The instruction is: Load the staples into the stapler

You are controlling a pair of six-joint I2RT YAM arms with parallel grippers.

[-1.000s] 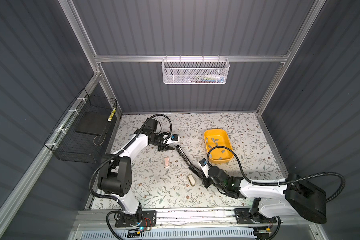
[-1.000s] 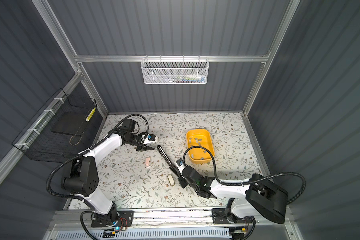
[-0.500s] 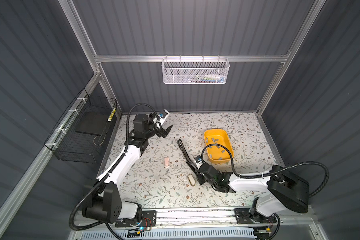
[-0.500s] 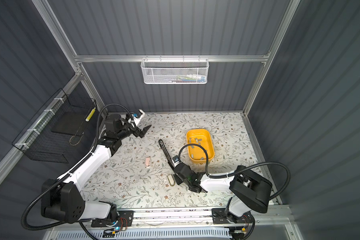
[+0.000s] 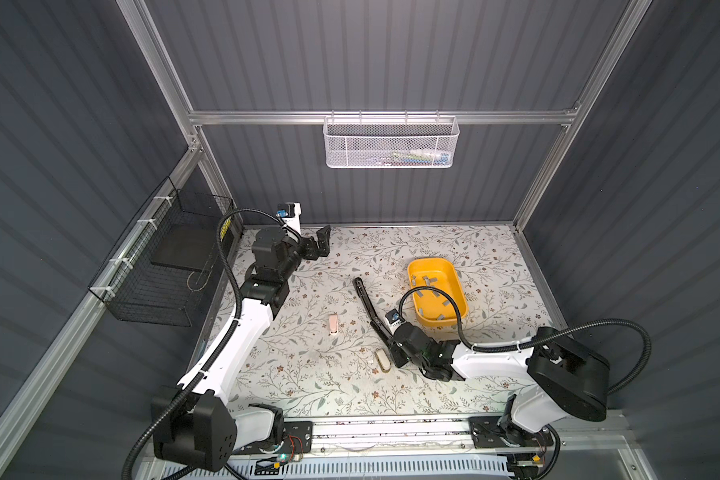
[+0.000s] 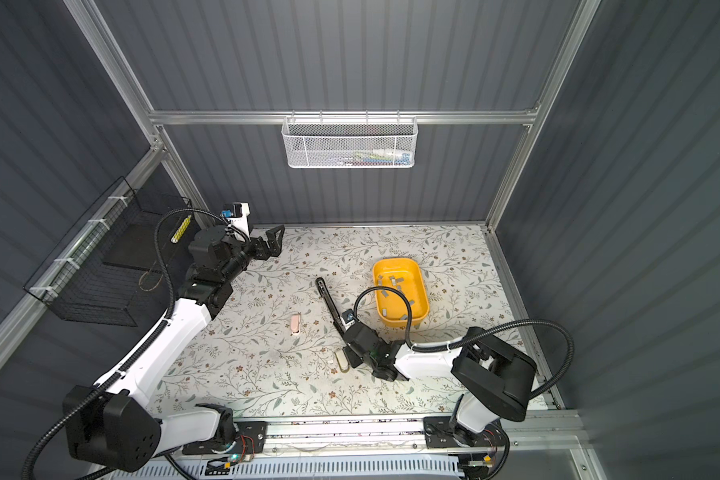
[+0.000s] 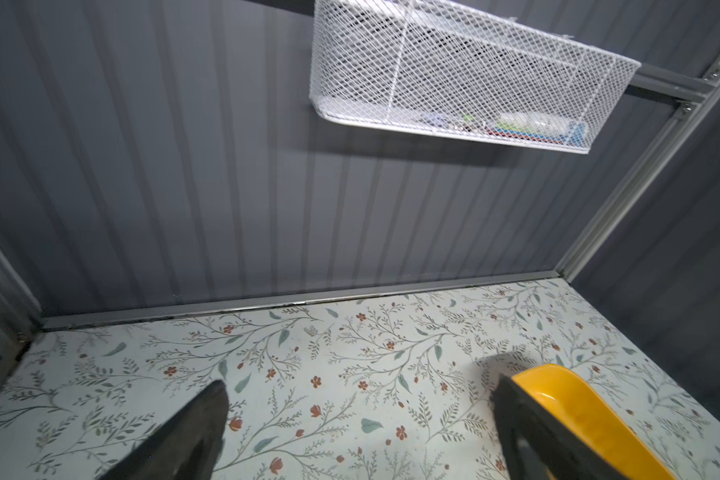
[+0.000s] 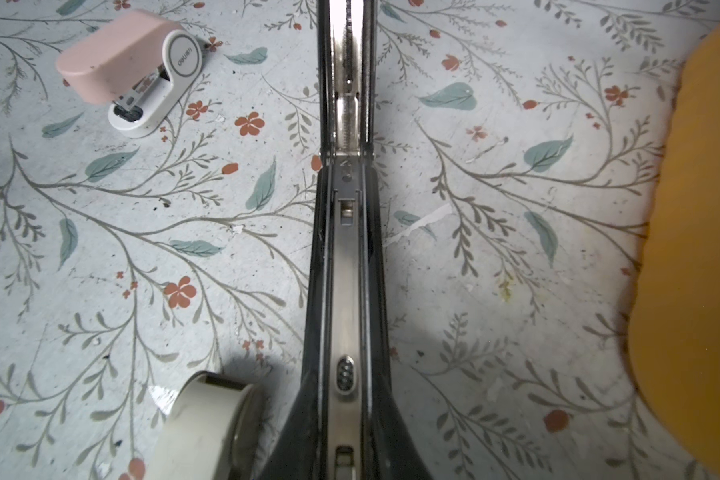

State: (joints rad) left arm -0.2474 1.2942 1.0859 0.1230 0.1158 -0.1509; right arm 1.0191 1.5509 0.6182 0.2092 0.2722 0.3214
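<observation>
Toward the near side of the worktop, the right end effector was clamped on the near end of the black stapler, probably to pin it while it was loaded. The stapler lay folded out flat with its metal channel bare and facing up; no strip showed in it in the right wrist view. A beige mini stapler sat just beside that end effector, and a pink mini stapler lay well apart to the left. Neither was touched.

Farther back, the staples lay loose in the yellow tray, near the stapler's far end and easy to reach.

At the back left, the left end effector hung above the worktop, jaws wide apart and empty. I judged it clear for a pick from the tray. A white mesh basket hung on the back wall.
</observation>
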